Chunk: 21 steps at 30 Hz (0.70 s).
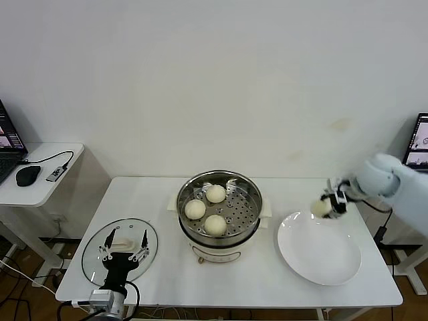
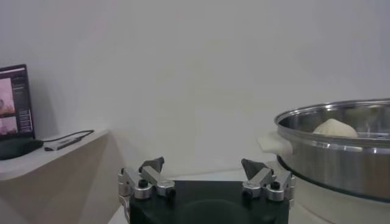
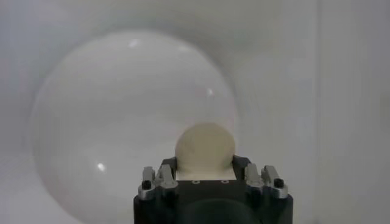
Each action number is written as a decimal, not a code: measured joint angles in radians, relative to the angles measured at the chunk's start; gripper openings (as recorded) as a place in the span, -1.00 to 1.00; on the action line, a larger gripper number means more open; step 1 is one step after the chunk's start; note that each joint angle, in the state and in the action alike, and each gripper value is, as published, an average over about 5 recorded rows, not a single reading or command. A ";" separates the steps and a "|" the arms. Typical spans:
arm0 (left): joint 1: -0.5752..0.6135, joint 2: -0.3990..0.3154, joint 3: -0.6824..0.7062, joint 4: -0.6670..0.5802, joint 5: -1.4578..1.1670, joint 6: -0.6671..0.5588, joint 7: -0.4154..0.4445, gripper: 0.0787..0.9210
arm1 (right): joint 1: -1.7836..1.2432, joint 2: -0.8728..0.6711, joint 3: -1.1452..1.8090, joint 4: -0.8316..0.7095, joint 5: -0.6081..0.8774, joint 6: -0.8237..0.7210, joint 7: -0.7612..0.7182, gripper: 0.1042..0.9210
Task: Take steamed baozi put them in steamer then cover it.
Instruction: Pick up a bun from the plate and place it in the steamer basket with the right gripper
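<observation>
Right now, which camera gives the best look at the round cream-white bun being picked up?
The right wrist view: the round cream-white bun fills the right end effector over the flat white plate. The head view shows it small; the left wrist view misses it.

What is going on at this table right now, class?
The robot is loading buns into a steamer. Three buns already sit on its perforated tray. The right gripper is closed on the fourth bun, holding it over the far edge of the white plate, which has nothing else on it. The left gripper is open, above the glass lid lying on the table left of the steamer. The steamer is not yet covered.
</observation>
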 measured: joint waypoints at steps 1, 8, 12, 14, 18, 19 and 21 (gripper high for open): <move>-0.001 0.000 0.001 0.000 0.000 0.000 0.000 0.77 | 0.041 0.013 -0.031 0.010 0.029 -0.013 0.006 0.15; -0.003 -0.002 0.001 0.002 0.000 0.001 0.000 0.77 | 0.237 0.139 -0.180 0.043 0.227 -0.114 0.071 0.16; 0.001 -0.004 -0.001 0.006 0.000 0.000 0.000 0.77 | 0.285 0.226 -0.223 0.040 0.321 -0.170 0.117 0.16; 0.001 -0.006 -0.002 0.008 0.000 0.000 0.000 0.77 | 0.296 0.267 -0.236 0.034 0.357 -0.194 0.140 0.16; 0.001 -0.013 -0.003 0.009 0.003 0.000 0.000 0.77 | 0.297 0.343 -0.255 0.014 0.406 -0.231 0.183 0.16; 0.001 -0.014 -0.003 0.010 0.004 0.000 0.000 0.77 | 0.293 0.359 -0.258 0.009 0.413 -0.238 0.192 0.16; 0.002 -0.016 -0.007 0.009 0.004 0.000 0.000 0.77 | 0.282 0.391 -0.264 -0.005 0.425 -0.251 0.209 0.17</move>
